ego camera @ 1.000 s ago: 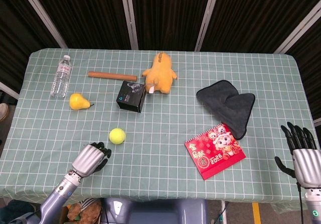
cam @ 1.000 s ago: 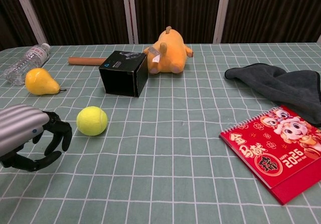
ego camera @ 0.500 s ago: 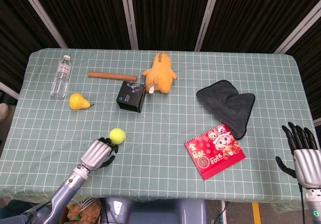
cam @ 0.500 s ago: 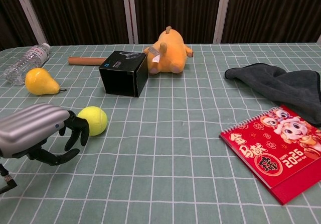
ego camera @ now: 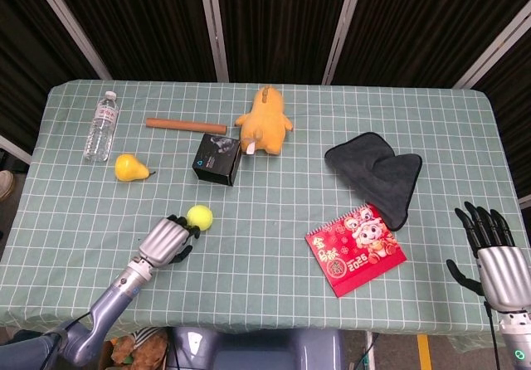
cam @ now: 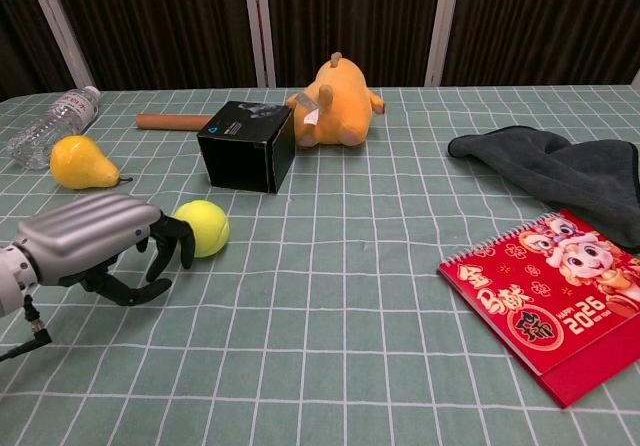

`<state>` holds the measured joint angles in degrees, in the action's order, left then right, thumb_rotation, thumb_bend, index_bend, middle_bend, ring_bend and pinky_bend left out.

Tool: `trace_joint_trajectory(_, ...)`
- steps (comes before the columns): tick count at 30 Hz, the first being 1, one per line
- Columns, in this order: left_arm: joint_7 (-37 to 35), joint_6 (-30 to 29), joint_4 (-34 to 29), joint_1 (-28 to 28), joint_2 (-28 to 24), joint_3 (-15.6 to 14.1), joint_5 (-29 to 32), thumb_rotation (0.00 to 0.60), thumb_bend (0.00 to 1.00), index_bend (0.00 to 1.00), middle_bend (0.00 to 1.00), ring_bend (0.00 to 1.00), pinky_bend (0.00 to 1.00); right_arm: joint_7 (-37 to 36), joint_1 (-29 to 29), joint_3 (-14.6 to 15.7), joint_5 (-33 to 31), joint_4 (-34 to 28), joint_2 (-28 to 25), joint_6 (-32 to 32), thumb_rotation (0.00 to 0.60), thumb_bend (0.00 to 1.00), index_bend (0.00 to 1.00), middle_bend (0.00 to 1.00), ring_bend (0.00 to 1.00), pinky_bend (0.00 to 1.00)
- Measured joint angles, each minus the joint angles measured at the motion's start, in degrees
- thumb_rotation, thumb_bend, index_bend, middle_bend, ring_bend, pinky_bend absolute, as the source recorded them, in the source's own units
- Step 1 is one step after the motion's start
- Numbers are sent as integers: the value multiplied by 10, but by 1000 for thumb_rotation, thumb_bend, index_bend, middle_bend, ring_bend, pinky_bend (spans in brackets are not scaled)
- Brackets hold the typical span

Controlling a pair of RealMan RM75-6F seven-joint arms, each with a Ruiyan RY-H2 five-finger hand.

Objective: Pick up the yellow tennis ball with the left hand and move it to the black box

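- Head view: mounted high, looks steeply down on the whole table (ego camera: 274, 245), from its far edge to both hands.
- Chest view: mounted low, near the table's front edge, looks obliquely down across it.
- Shared: the table's central area.

Left hand (cam: 105, 244) fingers (cam: 172, 246) cover the near-left side of the tennis ball (cam: 206, 227); contact can't be told. Chest view crops the left forearm, the grey cloth (cam: 560, 171) and the red calendar (cam: 555, 301) at the right edge. Right hand (ego camera: 493, 254) shows only in head view, wrist cut off. Water bottle (ego camera: 101, 126) label unreadable.
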<state>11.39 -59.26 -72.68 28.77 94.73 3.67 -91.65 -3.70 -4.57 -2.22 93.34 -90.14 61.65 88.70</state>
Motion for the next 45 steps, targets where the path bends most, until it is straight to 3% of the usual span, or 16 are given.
trace_joint_trajectory(7,-7,10,13,16,8,8,13,600,310,349,583,363,406,0,-2,-1,-2,-4,-1,-4,600,333,0,0,0,0)
trace_joint_trajectory(17,0,6,17,27,11,10,20,600,309,329,565,353,387,-12,3,9,11,-2,-4,3,600,334,0,0,0,0)
trace_joint_trajectory(26,11,22,27,41,17,14,36,600,307,256,484,297,337,-13,5,12,18,-6,-9,9,600,334,0,0,0,0)
trace_joint_trajectory(45,12,62,54,90,33,35,66,600,306,216,342,195,207,-7,8,20,33,-11,-9,14,600,334,0,0,0,0)
